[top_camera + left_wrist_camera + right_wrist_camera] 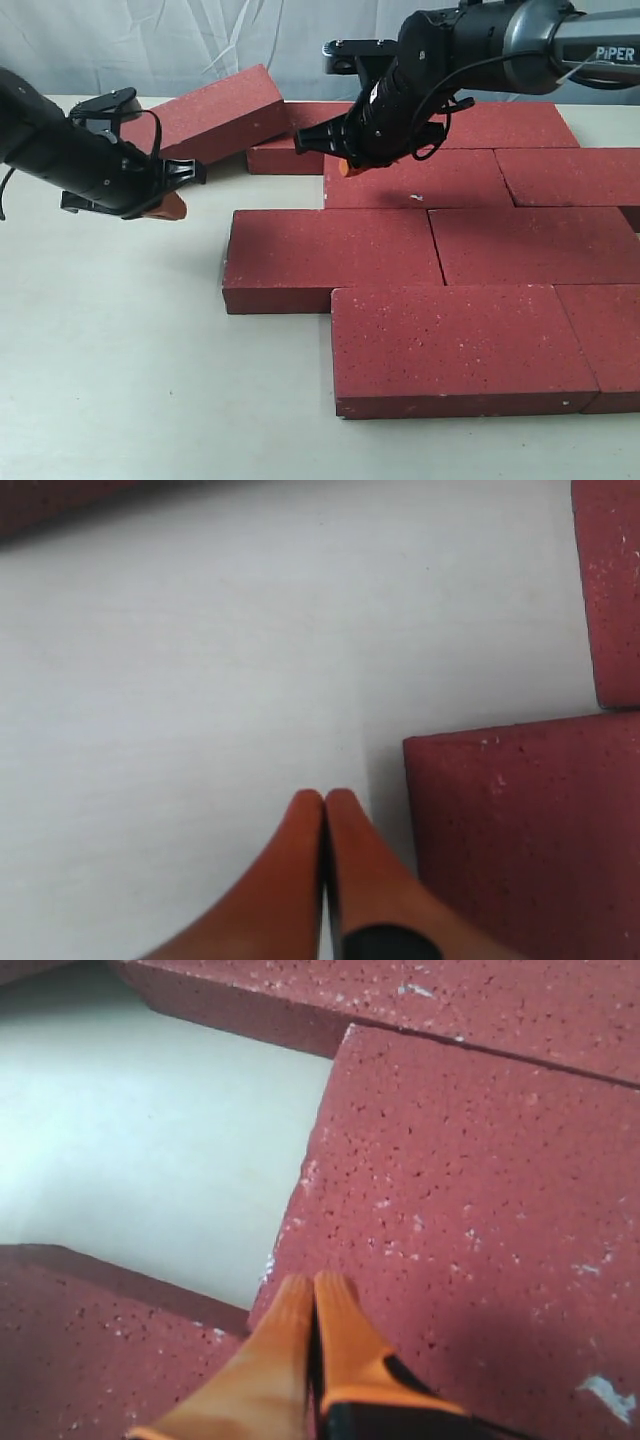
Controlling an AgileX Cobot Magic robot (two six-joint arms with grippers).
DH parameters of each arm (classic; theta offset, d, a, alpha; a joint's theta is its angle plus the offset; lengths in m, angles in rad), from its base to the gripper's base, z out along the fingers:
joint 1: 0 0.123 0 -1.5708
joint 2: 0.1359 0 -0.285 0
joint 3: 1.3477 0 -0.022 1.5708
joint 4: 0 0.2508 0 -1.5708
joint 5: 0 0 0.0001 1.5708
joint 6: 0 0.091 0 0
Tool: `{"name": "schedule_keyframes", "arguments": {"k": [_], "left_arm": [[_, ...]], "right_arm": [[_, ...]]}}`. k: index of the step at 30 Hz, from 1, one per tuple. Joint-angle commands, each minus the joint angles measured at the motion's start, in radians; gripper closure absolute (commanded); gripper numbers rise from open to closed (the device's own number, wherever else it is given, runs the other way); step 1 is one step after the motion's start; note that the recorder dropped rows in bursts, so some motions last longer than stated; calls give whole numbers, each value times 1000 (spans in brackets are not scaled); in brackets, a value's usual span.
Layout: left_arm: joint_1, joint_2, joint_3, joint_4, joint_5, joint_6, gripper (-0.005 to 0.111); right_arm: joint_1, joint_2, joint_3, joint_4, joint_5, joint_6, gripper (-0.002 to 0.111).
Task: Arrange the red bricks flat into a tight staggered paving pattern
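Far left of the exterior frame, the left gripper (168, 206) hangs over bare table (110, 350) with its orange fingers (300, 865) pressed together and empty. Just to its right, one of the red bricks (215, 112) lies tilted, its right end propped on a flat one. At upper centre, the right gripper (347, 166) is at a flat brick's corner, its fingers (290, 1345) together and holding nothing. From the centre to the right, the other bricks lie flat in staggered, touching rows.
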Motion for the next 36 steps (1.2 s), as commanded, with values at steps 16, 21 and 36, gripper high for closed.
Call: {"name": "schedule_keyframes", "arguments": {"k": [16,21,36], "left_arm": [[179,-23,-168,20,-41,-24,107],[246,-23,-168,22,-75,-26,107],[302,139,-168,-68,-142,-50,107]], "right_arm": [[-5,153,-277,-5,-80,-8,109],[-5,156,-277,-9,-193,-8,109],[-5,158,-277,-169,-387,-6,109]]}}
